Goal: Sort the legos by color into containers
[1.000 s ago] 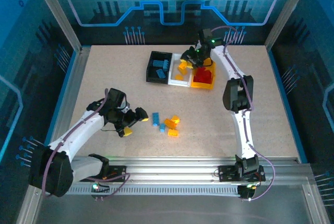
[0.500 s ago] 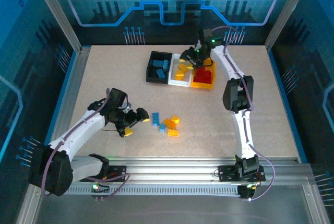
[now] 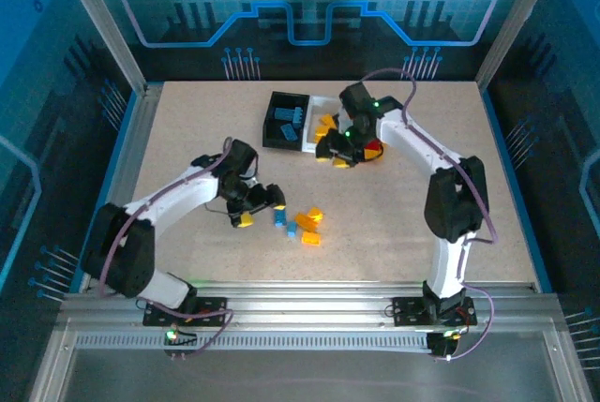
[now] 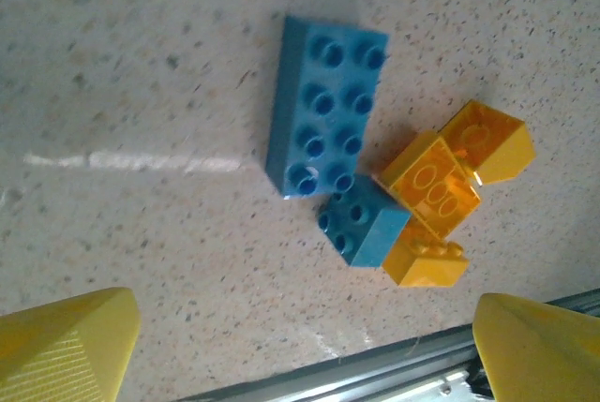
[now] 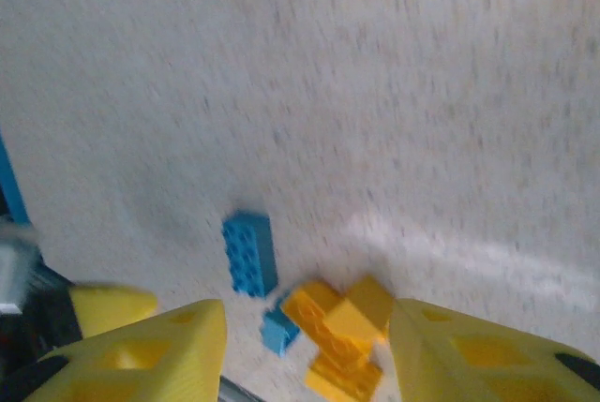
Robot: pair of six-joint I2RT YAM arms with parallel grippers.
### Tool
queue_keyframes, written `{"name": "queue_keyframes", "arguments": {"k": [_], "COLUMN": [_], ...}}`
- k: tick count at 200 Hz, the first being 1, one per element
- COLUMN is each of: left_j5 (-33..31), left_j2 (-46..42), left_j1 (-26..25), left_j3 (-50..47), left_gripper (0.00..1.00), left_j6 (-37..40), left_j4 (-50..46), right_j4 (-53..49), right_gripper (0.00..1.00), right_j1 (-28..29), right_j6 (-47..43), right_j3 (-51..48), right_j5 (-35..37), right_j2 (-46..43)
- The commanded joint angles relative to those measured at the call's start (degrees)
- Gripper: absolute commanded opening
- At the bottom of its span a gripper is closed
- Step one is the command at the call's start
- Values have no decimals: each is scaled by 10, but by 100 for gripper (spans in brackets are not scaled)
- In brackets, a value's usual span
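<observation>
Seen from above, the left fingers (image 3: 246,221) stand apart low over the tabletop (image 3: 187,140). Just at their 3 o'clock lie the loose legos (image 3: 298,224), blue and orange bricks bunched toward 6 o'clock from the tabletop's middle. The containers (image 3: 269,123) sit at 12 o'clock; the black bin (image 3: 266,135) at the row's 9 o'clock end holds blue bricks. The right fingers (image 3: 337,156) hang over the 3 o'clock end, hiding much of it, with a bit of red beside them. In the left wrist view, the left fingers (image 4: 66,341) are spread wide with nothing between them; at 12 o'clock lies a long blue brick (image 4: 323,116), touching a small blue brick (image 4: 364,224), which touches the orange bricks (image 4: 450,191) at its 3 o'clock. In the right wrist view, the right fingers (image 5: 141,355) are apart and empty, high above the same bricks; the long blue brick (image 5: 249,252) lies at 10 o'clock from the orange bricks (image 5: 337,327).
</observation>
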Motion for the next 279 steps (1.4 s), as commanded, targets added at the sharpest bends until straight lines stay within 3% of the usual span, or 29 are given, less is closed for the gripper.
{"name": "queue_keyframes", "arguments": {"k": [1, 28, 76, 169, 212, 249, 279], "left_j5": [-33, -62, -95, -130, -138, -100, -12], "left_j2": [54, 117, 194, 263, 245, 209, 208], "left_j1": [-18, -36, -64, -71, -63, -9, 45], "left_j3": [55, 107, 158, 171, 158, 173, 247], "left_gripper": [93, 89, 83, 54, 38, 35, 34], "left_j6": [55, 76, 75, 80, 88, 100, 107], "left_j4": [-43, -75, -100, -122, -124, -118, -106], "right_j4": [22, 34, 44, 44, 33, 29, 22], "right_gripper": [50, 49, 49, 49, 49, 49, 49], "right_j1": [6, 22, 32, 47, 54, 54, 54], "right_j6": [-19, -17, -7, -3, -9, -9, -8], "right_j3": [-83, -163, -204, -201, -181, -182, -187], "right_j5": [26, 35, 33, 29, 35, 39, 46], "right_j2": [-40, -78, -104, -102, -95, -99, -107]}}
